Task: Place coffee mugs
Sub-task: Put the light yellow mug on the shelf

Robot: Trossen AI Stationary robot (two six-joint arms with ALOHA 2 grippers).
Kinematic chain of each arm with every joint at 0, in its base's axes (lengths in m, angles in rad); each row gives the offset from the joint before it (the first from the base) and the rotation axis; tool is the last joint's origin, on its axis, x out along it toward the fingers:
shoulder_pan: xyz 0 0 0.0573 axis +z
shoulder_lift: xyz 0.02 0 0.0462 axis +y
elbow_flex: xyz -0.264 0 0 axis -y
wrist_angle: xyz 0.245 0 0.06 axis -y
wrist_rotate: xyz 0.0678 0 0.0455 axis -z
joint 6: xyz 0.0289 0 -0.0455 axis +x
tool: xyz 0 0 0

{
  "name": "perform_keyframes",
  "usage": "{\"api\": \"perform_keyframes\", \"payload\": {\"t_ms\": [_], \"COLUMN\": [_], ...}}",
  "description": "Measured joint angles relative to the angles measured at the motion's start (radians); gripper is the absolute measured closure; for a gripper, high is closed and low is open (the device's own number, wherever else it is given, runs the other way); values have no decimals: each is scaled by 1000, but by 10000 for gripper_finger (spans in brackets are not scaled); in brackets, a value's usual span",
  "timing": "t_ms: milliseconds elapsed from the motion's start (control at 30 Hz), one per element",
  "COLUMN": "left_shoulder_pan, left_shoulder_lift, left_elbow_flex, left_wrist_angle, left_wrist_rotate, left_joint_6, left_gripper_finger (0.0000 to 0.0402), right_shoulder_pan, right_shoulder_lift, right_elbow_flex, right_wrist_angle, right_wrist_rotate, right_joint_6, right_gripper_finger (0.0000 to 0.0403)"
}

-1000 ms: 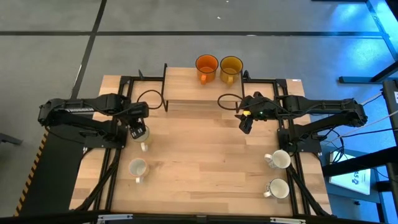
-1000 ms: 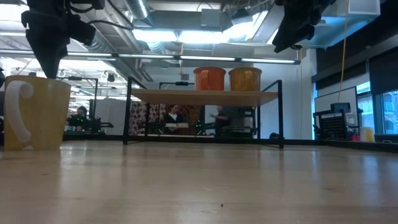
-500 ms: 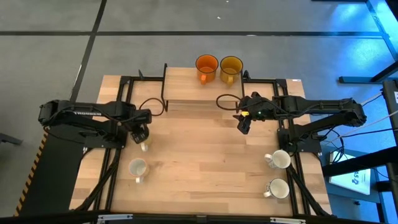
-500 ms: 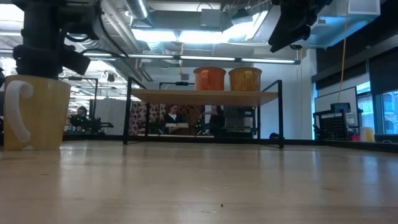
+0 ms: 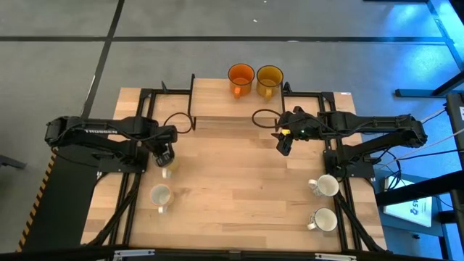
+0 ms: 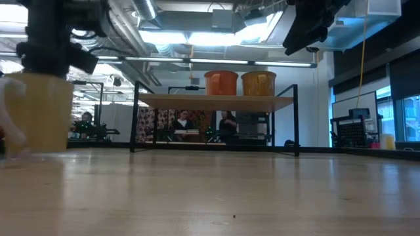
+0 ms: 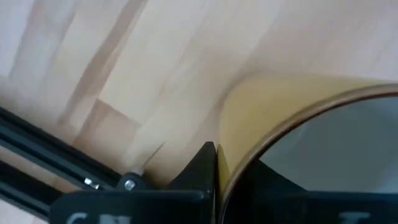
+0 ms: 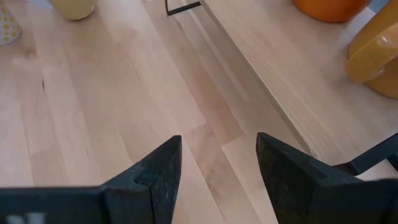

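Observation:
A cream coffee mug [image 5: 167,164] stands near the table's left side, and my left gripper [image 5: 165,155] is shut on it from above. In the low view this mug [image 6: 36,111] shows blurred under the gripper [image 6: 49,56]. A second cream mug [image 5: 160,196] stands nearer the front. Two white mugs [image 5: 325,186] [image 5: 322,219] stand on their bases at the right. An orange mug [image 5: 241,77] and an amber mug [image 5: 270,77] stand on the raised shelf. My right gripper [image 5: 285,143] hovers open above the table right of centre, with nothing between its fingers. My left gripper has the cream mug by its wall at the rim [image 7: 239,118]. One finger [image 7: 205,163] is outside the wall and the other inside the mug. The fingers point down from above. The mug is upright, its base at table level; whether it is lifted clear I cannot tell.
The wooden shelf [image 5: 217,101] with its black frame spans the table's far edge. Black frame rails [image 5: 145,130] run along both sides of the table. Bare wood lies between the two arms in the middle [image 5: 232,174]. People stand in the room behind the table [image 6: 226,124].
My left gripper has come down over the cream mug and shut on its rim wall. My right gripper has stayed still and open.

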Motion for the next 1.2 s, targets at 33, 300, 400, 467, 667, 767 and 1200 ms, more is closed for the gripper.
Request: {"api": "perform_keyframes", "payload": {"t_ms": [33,300,400,467,667,767,1200], "left_shoulder_pan": [0,0,0,0,71,145,479], "left_shoulder_lift": [0,4,24,49,208,300,652], "left_elbow_flex": [18,270,397,480,746,885,1295], "left_wrist_angle": [-3,-16,-21,-31,-165,-205,-213], "left_wrist_rotate": [1,-23,-75,-122,-199,-193,-203], "left_joint_6": [0,0,9,31,155,224,539], "left_gripper_finger": [383,383,383,383,383,383,383], "right_shoulder_pan": [0,0,0,0,0,0,1], "right_shoulder_lift": [0,0,-1,-1,-1,-1,-1], "right_elbow_flex": [0,0,0,0,0,0,-1], "right_wrist_angle": [0,0,0,0,4,4,-59], "right_wrist_rotate": [0,0,0,0,9,9,0], "right_joint_6": [0,0,0,0,-3,-3,36], "right_gripper_finger": [210,210,210,210,210,210,210]}}
